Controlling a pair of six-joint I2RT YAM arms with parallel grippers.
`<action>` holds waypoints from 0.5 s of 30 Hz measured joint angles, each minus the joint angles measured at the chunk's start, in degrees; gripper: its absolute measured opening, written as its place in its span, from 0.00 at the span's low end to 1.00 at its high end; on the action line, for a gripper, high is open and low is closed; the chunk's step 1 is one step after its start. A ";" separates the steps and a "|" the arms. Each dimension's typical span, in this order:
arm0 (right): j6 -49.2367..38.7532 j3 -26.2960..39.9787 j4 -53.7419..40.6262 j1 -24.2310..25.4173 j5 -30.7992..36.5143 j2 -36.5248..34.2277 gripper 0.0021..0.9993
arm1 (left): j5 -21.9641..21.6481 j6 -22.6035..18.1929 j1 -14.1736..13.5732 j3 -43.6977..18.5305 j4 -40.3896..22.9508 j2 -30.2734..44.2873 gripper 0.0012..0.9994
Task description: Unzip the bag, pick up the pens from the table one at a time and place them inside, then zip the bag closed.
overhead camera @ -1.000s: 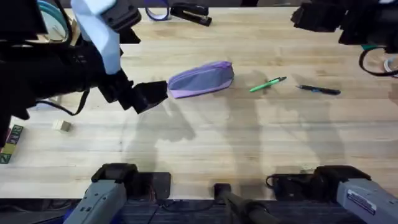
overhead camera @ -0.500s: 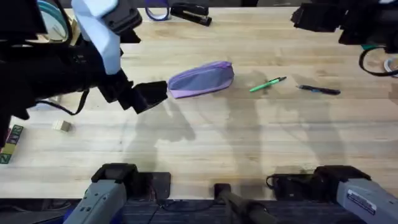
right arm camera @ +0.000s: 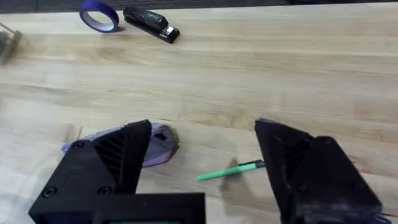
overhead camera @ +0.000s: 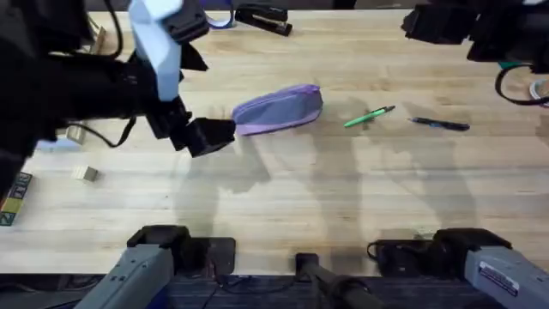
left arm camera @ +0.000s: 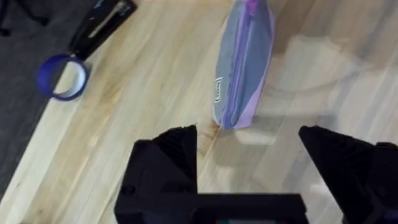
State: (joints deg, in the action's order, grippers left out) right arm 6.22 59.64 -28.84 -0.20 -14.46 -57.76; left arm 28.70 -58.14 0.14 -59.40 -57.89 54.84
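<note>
Left hand (overhead camera: 225,136) hovers at the bag's (overhead camera: 278,109) near end, fingers spread wide, holding nothing; the right hand (right arm camera: 202,165) hangs wide open too, empty, high up beyond the pens. The bag lies zipped on the surface (overhead camera: 300,197), left of both pens. Best play, I'd say: pin that near end, then find the zipper pull. The bag's long axis runs left-right, its right end tipped slightly away from the bases.

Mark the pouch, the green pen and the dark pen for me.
bag (overhead camera: 279,109), overhead view, middle of its fabric side.
green pen (overhead camera: 370,117), overhead view, mid-barrel.
dark pen (overhead camera: 439,124), overhead view, mid-barrel.
</note>
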 joint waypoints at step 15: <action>0.00 0.00 0.00 -0.01 0.00 -0.02 1.00 | 1.76 -7.31 0.00 -0.02 0.04 14.28 1.00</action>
State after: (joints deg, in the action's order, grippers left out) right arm 6.22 59.64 -28.84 -0.21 -14.46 -57.78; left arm 30.46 -65.45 0.14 -59.42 -57.84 69.12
